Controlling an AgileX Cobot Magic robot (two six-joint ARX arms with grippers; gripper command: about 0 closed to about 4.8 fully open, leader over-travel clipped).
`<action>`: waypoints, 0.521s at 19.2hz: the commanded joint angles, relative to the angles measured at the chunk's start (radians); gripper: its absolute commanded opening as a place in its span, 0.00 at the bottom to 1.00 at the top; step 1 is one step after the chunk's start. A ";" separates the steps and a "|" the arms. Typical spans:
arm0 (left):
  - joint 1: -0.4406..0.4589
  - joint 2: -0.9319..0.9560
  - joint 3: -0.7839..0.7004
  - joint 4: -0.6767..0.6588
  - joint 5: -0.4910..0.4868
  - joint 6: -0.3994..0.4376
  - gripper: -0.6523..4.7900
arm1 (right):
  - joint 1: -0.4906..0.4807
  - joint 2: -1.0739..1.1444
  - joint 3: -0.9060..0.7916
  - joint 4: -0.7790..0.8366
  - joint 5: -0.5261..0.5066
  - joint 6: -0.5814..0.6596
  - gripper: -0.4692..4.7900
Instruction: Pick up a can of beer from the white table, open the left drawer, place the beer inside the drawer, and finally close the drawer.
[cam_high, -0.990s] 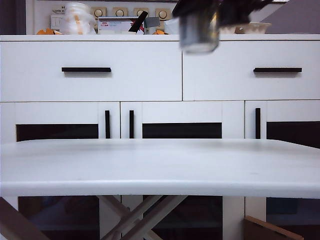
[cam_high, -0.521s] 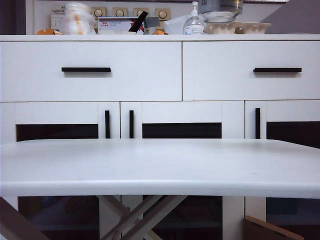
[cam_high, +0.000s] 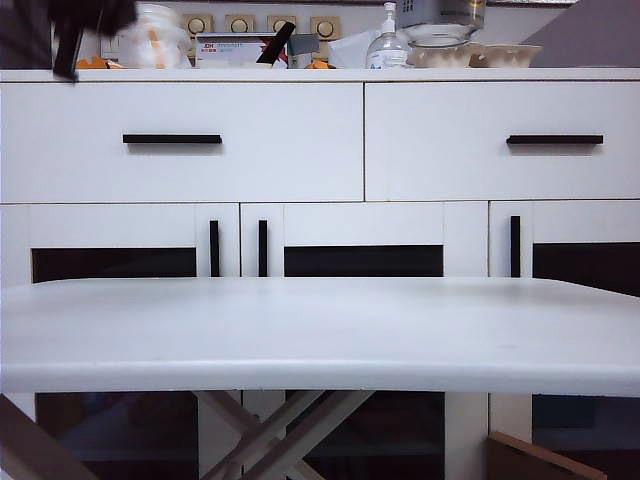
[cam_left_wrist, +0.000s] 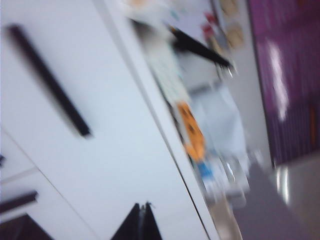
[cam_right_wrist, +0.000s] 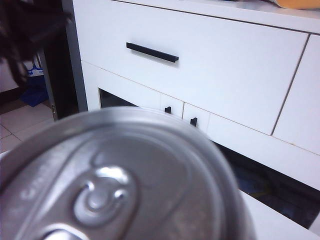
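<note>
While both arms sit high, the table (cam_high: 320, 340) lies bare across the foreground of the exterior view.

Left gripper (cam_left_wrist: 141, 225): fingers pressed together, tips forming one dark point, nothing between them. Its wrist view is badly blurred and tilted. It hangs in front of the left drawer (cam_high: 180, 140), near the sideboard's (cam_high: 300, 75) top edge. From outside it shows only as a dark smear at the far upper left, above the drawer front.

Left drawer: closed, flush with its neighbour. Handle (cam_left_wrist: 47, 80) untouched, the gripper apart from it.

Can (cam_right_wrist: 115, 185): lid and pull tab fill the right wrist view, very close to the lens. From outside only its silver lower part shows at the top edge, right of centre, well clear of the table, beside a pump bottle (cam_high: 388, 45).

Right gripper: fingers out of frame. The can hangs aloft directly under its camera, so I read it as clamped on the can.
</note>
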 joint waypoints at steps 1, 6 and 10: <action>0.058 0.087 0.004 0.120 0.031 -0.154 0.11 | 0.002 -0.009 0.014 0.063 -0.003 -0.003 0.39; 0.116 0.249 0.038 0.303 0.068 -0.230 0.48 | 0.002 -0.009 0.014 0.063 -0.007 -0.003 0.39; 0.118 0.341 0.156 0.282 0.104 -0.235 1.00 | 0.002 -0.009 0.014 0.062 -0.006 -0.003 0.39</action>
